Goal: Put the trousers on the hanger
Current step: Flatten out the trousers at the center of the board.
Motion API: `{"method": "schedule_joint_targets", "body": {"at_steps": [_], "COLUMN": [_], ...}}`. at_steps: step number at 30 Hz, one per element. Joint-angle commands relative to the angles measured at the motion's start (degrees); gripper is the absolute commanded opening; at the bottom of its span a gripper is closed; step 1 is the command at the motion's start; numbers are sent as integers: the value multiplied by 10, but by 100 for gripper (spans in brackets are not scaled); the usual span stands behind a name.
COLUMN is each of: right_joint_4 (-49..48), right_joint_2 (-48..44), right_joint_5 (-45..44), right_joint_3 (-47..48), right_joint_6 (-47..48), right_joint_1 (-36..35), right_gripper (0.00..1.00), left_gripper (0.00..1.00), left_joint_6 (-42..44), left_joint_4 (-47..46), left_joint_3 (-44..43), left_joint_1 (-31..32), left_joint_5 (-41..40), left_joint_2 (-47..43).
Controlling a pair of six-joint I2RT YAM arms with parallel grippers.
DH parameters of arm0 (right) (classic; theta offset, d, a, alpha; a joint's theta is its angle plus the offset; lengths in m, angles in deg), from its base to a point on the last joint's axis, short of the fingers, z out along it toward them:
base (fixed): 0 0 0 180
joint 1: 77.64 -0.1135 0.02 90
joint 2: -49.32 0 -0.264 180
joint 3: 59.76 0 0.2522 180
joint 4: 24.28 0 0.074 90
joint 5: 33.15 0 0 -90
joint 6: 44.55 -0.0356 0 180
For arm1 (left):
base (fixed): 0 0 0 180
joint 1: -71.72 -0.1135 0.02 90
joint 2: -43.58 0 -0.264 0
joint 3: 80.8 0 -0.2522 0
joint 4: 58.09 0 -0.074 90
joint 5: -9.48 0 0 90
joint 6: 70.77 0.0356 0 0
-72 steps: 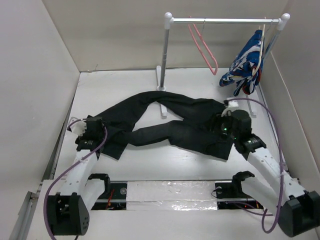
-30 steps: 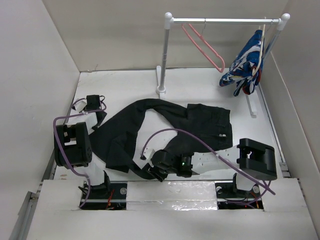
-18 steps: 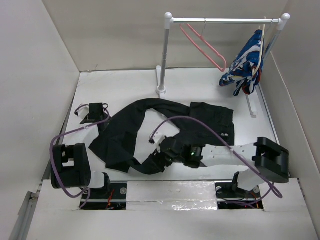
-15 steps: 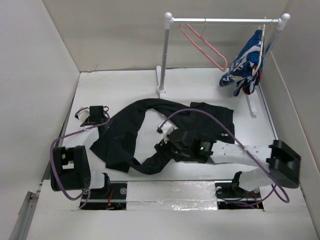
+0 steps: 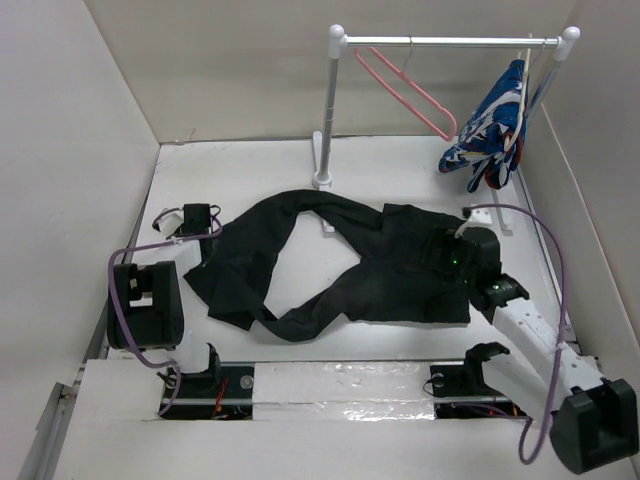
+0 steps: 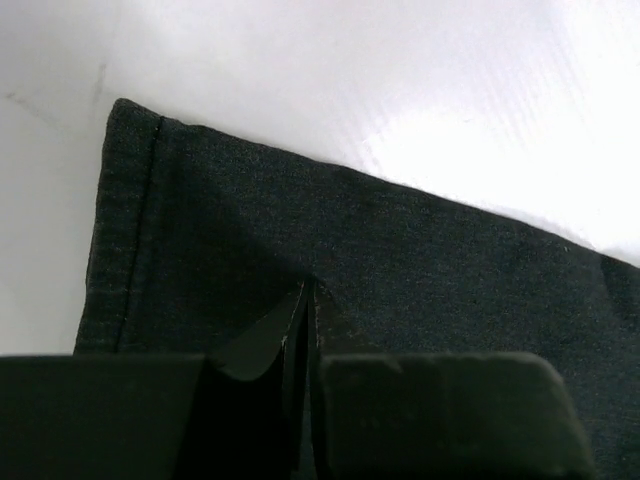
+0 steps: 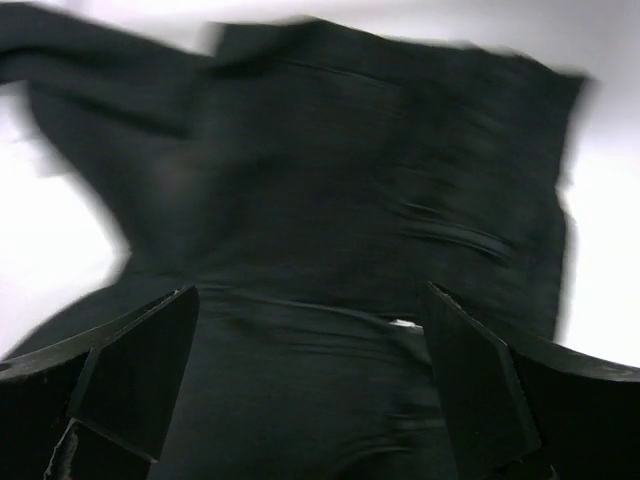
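White table (image 5: 250,170) has our trousers (image 5: 340,270) sprawled across its middle, hanger (image 5: 405,90) on the rail (image 5: 450,42) by the far edge; left gripper (image 6: 305,292) is pinched tight near a leg hem, right gripper (image 7: 308,292) gapes empty over the waist; limp, light cloth, so we'd grab the waistband.

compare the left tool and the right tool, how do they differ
The left tool is shut, pinching the trousers near a leg hem; the right tool is wide open, gripping nothing. The left tool sits at the leg end, the right tool over the waist end. Both are at the trousers.
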Motion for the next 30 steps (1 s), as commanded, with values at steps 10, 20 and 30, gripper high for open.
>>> {"method": "schedule_joint_targets", "body": {"at_steps": [10, 20, 30], "right_joint_4": [-167, -201, -227], "right_joint_2": [172, 380, 409], "right_joint_5": [110, 203, 271], "right_joint_3": [-31, 90, 98], "right_joint_6": [-90, -119, -124], "right_joint_1": [262, 310, 343], "right_gripper": [97, 69, 9], "left_gripper": [0, 0, 93], "left_joint_6": [74, 103, 85], "left_joint_4": [58, 47, 151], "left_joint_3": [-207, -208, -172], "left_joint_1": [-13, -13, -19], "left_joint_5": [-13, 17, -33], "left_joint_2": [62, 57, 44]}}
